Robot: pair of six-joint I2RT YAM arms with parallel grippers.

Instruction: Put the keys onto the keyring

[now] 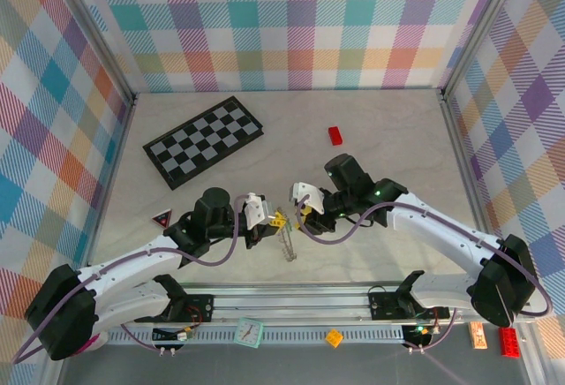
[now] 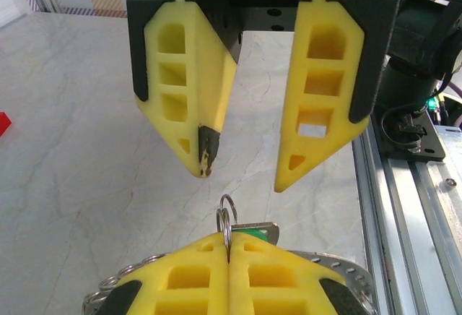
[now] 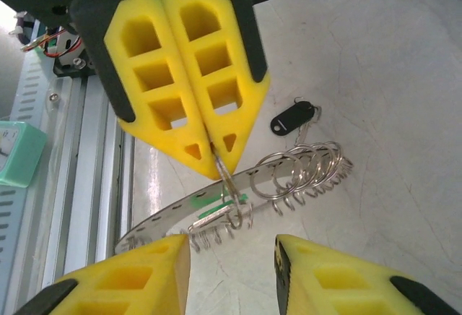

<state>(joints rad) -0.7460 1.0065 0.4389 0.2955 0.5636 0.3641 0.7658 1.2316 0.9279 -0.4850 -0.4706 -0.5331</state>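
Observation:
My left gripper is shut on a small split ring that carries the green-headed key. From that ring the keyring, a wide silvery band with a jagged rim, hangs just over the table. Several split rings sit on the band, and the black-headed key lies at its far end. In the right wrist view the left gripper pinches the ring from above, and the green key rests against the band. My right gripper faces it, open and empty, a short way off. The top view shows both grippers, left and right, meeting mid-table.
A folded chessboard lies at the back left and a red block behind the right arm. A red triangle piece sits by the left arm. The metal rail runs along the near edge, with a teal box beside it.

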